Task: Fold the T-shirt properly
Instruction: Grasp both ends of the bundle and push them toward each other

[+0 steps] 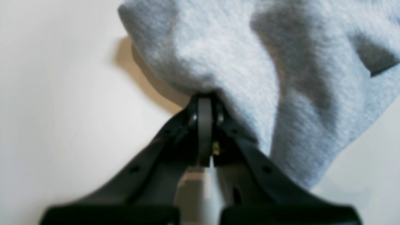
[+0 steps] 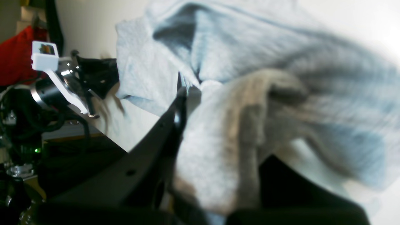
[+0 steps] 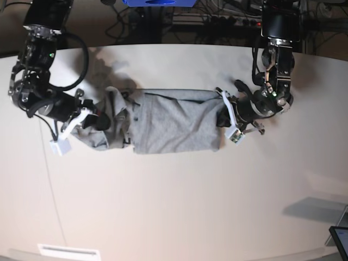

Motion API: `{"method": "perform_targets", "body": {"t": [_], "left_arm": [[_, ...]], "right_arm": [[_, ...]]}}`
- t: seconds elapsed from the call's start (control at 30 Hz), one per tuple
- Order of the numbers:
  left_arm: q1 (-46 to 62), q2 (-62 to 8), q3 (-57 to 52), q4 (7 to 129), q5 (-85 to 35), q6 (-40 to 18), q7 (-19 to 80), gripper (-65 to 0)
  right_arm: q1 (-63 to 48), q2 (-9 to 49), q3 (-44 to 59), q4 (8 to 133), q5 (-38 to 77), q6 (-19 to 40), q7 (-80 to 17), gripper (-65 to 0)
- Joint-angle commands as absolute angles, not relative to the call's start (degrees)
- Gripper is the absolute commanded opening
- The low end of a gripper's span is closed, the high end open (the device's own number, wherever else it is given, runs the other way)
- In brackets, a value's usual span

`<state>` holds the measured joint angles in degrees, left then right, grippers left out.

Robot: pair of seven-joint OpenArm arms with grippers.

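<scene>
**Q:** Where is the shirt (image 3: 176, 122) lying, and what are your two grippers doing with it?

**A:** It is lying across the middle of the table (image 3: 174, 206), stretched between your arms as a long grey band, flatter in the centre and bunched toward the base view's left end. Your left gripper (image 1: 204, 103) is pinching the cloth edge, jaws closed on a thin fold. Your right gripper (image 2: 184, 90) is also clamping shirt fabric, with loose folds draping over its jaws and hiding one of them.

**Q:** What is threatening the fold from here?

**A:** You are holding very little cloth on the left, so a firm pull is likely to be slipping that edge out of the jaws. On the right, you are probably gripping several layers at once; lifting from there is risking dragging the bunched part along and leaving a crooked, lumpy fold.

**Q:** Anything else?

**A:** The two ends are looking uneven, one smooth and one crumpled. If you are moving both arms at unequal pace, the band is liable to be twisting, and the creases near the right gripper are likely to be setting into the finished fold.
</scene>
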<state>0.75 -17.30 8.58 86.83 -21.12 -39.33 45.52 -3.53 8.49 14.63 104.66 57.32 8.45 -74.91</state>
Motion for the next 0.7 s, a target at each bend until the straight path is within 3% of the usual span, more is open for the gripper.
{"method": "perform_targets", "body": {"t": [0.0,0.27,0.67], "left_arm": [[1.01,-17.1,10.51,85.85,-18.95,-40.0,49.71,-65.0],[-0.4,-17.01,18.51,85.85,-18.95,-40.0,49.71,-65.0],[-0.22,-17.01,19.3,86.11,-18.95,-40.0,49.71,-65.0]], "right_arm": [[-2.59,8.92,14.73,106.24,59.21,8.57,-73.89,-65.0],[-2.59,6.9,14.81,106.33,59.3,8.57,-73.89,-65.0],[-2.07,3.3,12.7,106.24,59.3,8.57,-73.63,-65.0]]}}
